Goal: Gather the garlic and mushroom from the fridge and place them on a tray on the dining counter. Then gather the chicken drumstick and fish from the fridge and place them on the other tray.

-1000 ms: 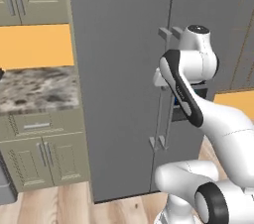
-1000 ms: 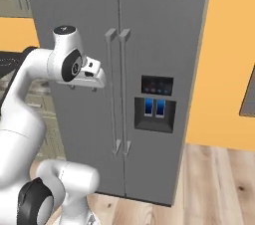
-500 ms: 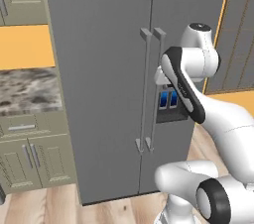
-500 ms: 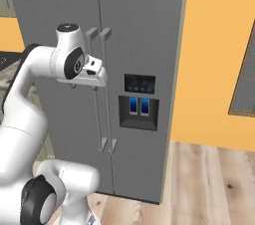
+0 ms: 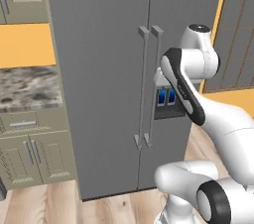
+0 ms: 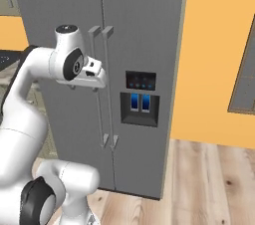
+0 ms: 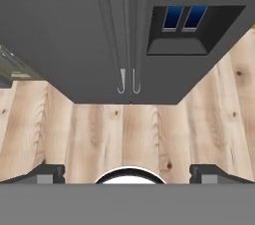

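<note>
The tall grey fridge (image 5: 104,69) (image 6: 144,25) (image 7: 69,25) stands right in front of me with both doors closed. Its two long bar handles (image 5: 149,84) (image 6: 102,84) (image 7: 127,45) meet at the centre seam. My gripper (image 6: 91,82) (image 7: 129,173) hovers just in front of the handles at mid height, open, nothing between its fingertips (image 7: 50,172), and looks down the doors to the floor. The garlic, mushroom, chicken drumstick and fish are hidden behind the shut doors. Both trays and the dining counter are out of view.
A blue-lit dispenser panel (image 6: 140,102) (image 5: 166,98) sits in the right door. Olive cabinets with a marble top (image 5: 27,89) flank the fridge on the left. An orange wall (image 6: 214,45) is to its right, and bare wooden floor (image 6: 199,179) lies in front.
The whole picture has slid left as the base moved, so the fridge handles now sit nearer the middle. The arm keeps its pose and the gripper stays open.
</note>
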You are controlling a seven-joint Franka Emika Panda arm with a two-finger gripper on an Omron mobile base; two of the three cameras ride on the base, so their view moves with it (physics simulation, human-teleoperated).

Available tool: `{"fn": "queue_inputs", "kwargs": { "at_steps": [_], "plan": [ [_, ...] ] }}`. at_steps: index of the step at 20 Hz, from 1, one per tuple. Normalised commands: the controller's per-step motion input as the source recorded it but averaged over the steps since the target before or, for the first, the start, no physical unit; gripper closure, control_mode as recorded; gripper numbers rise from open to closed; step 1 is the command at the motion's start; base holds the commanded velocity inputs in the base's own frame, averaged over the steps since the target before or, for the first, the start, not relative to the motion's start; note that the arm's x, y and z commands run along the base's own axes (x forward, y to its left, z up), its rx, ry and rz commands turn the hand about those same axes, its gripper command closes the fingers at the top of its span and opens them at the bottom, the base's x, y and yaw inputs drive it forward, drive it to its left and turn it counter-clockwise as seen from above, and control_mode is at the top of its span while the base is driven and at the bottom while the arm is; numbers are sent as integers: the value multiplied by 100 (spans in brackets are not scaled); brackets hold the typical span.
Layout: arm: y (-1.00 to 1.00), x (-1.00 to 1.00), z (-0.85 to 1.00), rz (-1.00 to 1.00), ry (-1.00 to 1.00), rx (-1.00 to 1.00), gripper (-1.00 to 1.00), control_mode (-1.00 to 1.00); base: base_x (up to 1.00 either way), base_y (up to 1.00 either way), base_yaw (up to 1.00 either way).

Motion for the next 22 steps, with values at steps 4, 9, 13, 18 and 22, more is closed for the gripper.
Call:
{"fn": "queue_inputs", "kwargs": {
  "at_steps": [4,9,13,18,22],
  "plan": [
    [-5,-50,-41,-2,-27,-2,-100,-100,0,0,0],
    [-17,7,-3,0,-23,-1,-100,-100,0,0,0],
    [-1,75,0,-1,-2,0,-100,-100,0,0,0],
    [-7,89,0,-2,5,1,-100,-100,0,0,0],
    [-20,69,0,0,9,2,-100,-100,0,0,0]
  ]
}}
